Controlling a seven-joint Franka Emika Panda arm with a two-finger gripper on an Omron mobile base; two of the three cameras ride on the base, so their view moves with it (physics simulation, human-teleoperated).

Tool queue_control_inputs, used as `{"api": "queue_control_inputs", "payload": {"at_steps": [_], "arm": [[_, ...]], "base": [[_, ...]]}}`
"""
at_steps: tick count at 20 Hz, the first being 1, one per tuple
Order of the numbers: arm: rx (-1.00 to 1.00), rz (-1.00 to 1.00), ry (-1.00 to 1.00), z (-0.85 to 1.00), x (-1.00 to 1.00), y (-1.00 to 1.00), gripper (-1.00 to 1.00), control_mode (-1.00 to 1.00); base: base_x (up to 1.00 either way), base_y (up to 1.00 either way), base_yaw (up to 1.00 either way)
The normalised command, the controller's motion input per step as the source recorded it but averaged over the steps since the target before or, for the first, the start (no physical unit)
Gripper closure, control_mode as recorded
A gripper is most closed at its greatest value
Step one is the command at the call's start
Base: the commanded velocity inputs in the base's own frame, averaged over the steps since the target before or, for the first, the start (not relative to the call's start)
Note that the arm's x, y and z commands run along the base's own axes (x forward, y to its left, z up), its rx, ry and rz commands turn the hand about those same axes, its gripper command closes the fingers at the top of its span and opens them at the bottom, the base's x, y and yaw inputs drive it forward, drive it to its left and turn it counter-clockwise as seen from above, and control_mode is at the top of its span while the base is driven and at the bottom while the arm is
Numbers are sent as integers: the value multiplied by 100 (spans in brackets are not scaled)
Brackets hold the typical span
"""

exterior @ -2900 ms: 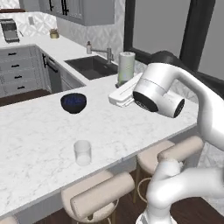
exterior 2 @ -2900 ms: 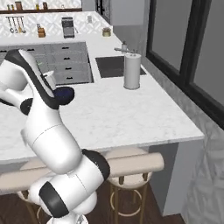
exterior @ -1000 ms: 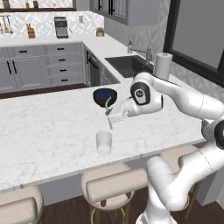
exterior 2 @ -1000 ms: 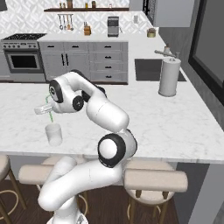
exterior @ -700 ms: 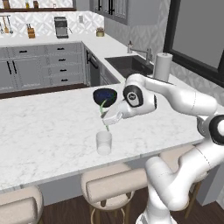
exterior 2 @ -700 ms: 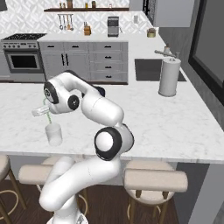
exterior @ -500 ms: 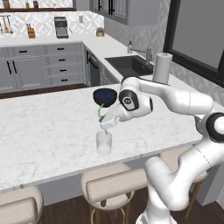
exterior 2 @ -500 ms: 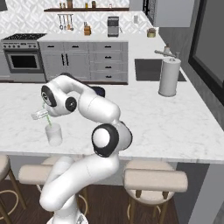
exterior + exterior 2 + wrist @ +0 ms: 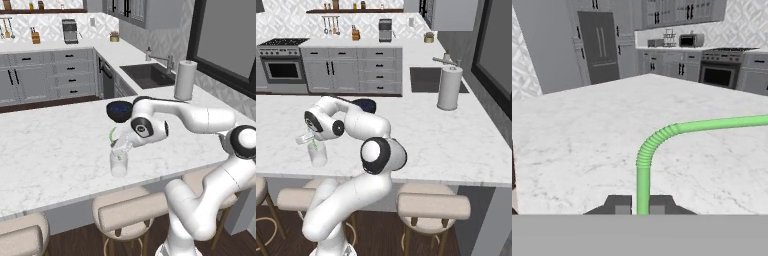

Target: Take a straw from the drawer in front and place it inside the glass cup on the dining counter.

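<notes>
My gripper [image 9: 121, 145] is shut on the light-green straw [image 9: 112, 135] right above the glass cup [image 9: 119, 164], which stands upright on the dining counter [image 9: 50, 150] near its front edge. The straw's lower end dips into the cup's mouth and its bent top sticks out to the left. From the right base view, the gripper [image 9: 306, 139] holds the straw [image 9: 314, 146] over the cup [image 9: 318, 156]. In the hand view the straw [image 9: 645, 155] rises between the fingertips [image 9: 619, 204] and bends right. I cannot tell which rear grey drawer front is the task's drawer.
A dark blue bowl [image 9: 120, 110] sits just behind the arm on the counter. A paper towel roll [image 9: 184, 80] stands by the sink [image 9: 146, 75] at the far right. Beige stools [image 9: 134, 212] line the counter's front edge.
The base views shifted well before the last second. In the last second the gripper has lowered the straw slightly over the cup.
</notes>
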Motion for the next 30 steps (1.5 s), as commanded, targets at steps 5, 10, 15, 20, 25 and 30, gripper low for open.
{"api": "queue_control_inputs", "payload": {"at_steps": [5,10,15,20,25,30], "arm": [[1,0,0,-10,43,0,100,-100],[1,0,0,0,21,0,100,-100],[0,0,0,-4,10,0,100,-100],[0,0,0,-6,22,0,100,-100],[0,0,0,0,-17,0,100,-100],[0,0,-1,0,-58,0,-100,-100]], "base": [[0,0,0],[0,0,0],[0,0,0],[0,0,0],[0,0,0],[0,0,0]]}}
